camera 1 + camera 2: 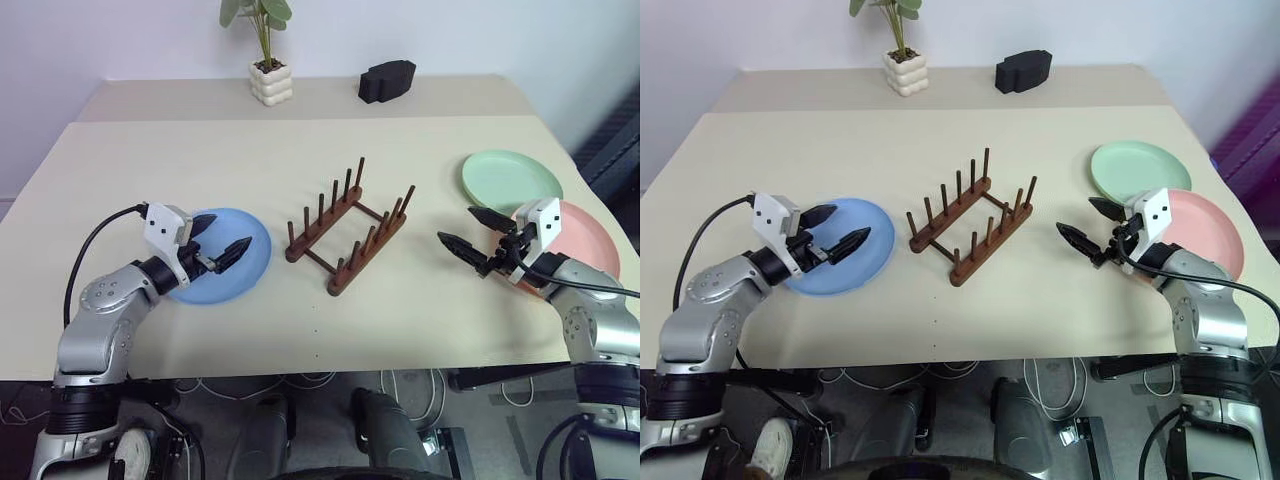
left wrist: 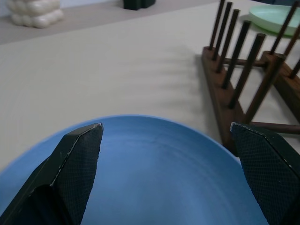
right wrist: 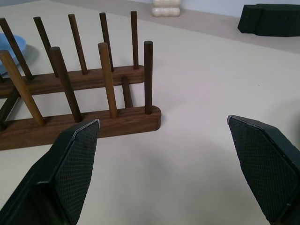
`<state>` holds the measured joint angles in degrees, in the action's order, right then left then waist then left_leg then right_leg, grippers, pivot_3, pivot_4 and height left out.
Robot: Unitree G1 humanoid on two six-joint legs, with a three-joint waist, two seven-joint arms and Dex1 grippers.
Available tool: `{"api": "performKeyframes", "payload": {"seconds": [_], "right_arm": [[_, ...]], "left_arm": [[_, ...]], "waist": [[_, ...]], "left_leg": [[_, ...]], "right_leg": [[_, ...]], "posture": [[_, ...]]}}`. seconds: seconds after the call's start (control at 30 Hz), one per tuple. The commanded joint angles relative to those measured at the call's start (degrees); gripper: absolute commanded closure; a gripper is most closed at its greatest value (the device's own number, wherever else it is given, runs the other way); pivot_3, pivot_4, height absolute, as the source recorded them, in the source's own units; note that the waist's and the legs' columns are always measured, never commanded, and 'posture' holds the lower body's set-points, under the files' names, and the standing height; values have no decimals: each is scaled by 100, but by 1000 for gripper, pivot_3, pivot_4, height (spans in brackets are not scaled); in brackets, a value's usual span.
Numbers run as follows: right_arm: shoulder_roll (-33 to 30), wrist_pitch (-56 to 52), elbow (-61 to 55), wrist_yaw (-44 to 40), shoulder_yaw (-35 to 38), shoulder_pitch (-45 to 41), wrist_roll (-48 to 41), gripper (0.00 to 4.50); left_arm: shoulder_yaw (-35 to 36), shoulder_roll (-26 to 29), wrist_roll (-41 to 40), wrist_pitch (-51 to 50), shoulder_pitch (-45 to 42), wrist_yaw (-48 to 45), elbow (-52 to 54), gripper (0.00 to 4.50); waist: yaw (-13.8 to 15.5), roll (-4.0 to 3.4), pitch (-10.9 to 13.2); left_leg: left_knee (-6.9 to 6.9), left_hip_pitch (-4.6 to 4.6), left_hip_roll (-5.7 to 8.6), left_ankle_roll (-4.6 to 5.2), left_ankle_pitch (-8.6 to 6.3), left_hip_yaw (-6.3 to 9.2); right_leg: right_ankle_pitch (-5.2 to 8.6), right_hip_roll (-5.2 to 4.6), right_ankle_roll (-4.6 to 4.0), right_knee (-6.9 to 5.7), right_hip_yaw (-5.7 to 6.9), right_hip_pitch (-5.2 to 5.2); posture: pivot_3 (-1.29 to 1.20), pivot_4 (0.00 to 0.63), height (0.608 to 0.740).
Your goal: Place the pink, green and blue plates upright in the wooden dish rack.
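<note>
I see a beige worktop (image 1: 200, 170) against a pale wall (image 1: 120, 40), a potted plant (image 1: 268, 60) at its back; left gripper (image 1: 222, 240) and right gripper (image 1: 468, 232) both spread, empty.

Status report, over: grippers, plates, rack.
Left gripper open over blue plate. Right gripper open, empty. Green plate, pink plate flat. Dish rack empty, unobstructed.
</note>
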<state>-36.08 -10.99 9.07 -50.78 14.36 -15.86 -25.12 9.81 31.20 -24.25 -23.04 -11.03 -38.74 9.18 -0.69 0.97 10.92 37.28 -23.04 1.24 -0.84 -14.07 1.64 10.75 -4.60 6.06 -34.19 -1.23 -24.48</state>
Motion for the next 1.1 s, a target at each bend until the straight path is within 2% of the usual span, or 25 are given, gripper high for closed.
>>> {"api": "performKeyframes", "payload": {"seconds": [0.03, 0.27, 0.53, 0.8, 0.97, 1.1], "right_arm": [[47, 80, -161, 46, 23, -149, -29, 28], [123, 146, 37, 41, -61, -332, 39, 28], [154, 64, -225, 51, -174, -143, 57, 28], [276, 124, -207, 156, -273, -250, 117, 28], [393, 115, -453, 237, -332, -47, 129, 28], [404, -66, -936, 307, -322, 263, 16, 28]], "left_arm": [[60, 42, -7, 6, -11, 68, 289, 0], [112, 101, -127, -272, 75, 255, 713, 0], [307, 200, -268, -527, 410, 283, 1152, 0], [525, 599, -1021, -952, 778, -399, 1404, 0], [126, 872, -1233, -1247, 1016, -774, 1752, 0], [-753, 935, -879, -1320, 815, -835, 1903, 0]], "waist": [[0, 0, 0], [3, 0, 0], [-4, 0, 0], [-11, 0, 0], [4, -2, 1], [7, -2, 1]], "left_leg": [[0, 0, 0, 0, 0, 0], [-1, -1, 0, 0, 0, 1], [-1, -1, -2, 0, 0, 0], [-2, 1, -2, 0, 0, -1], [-2, 0, -6, 0, 0, 0], [-2, -2, -5, 0, 0, 0]], "right_leg": [[0, 0, 0, 0, 0, 0], [-1, 0, 3, 1, 0, 0], [1, -1, -2, 1, 0, 0], [3, 0, -5, 1, 0, -1], [4, -1, -7, 1, 0, -1], [6, -2, -6, 3, -1, -1]], "posture": [[0, 150, 736], [0, 150, 736], [0, 150, 736], [0, 150, 736], [0, 150, 736], [0, 150, 736]]}}
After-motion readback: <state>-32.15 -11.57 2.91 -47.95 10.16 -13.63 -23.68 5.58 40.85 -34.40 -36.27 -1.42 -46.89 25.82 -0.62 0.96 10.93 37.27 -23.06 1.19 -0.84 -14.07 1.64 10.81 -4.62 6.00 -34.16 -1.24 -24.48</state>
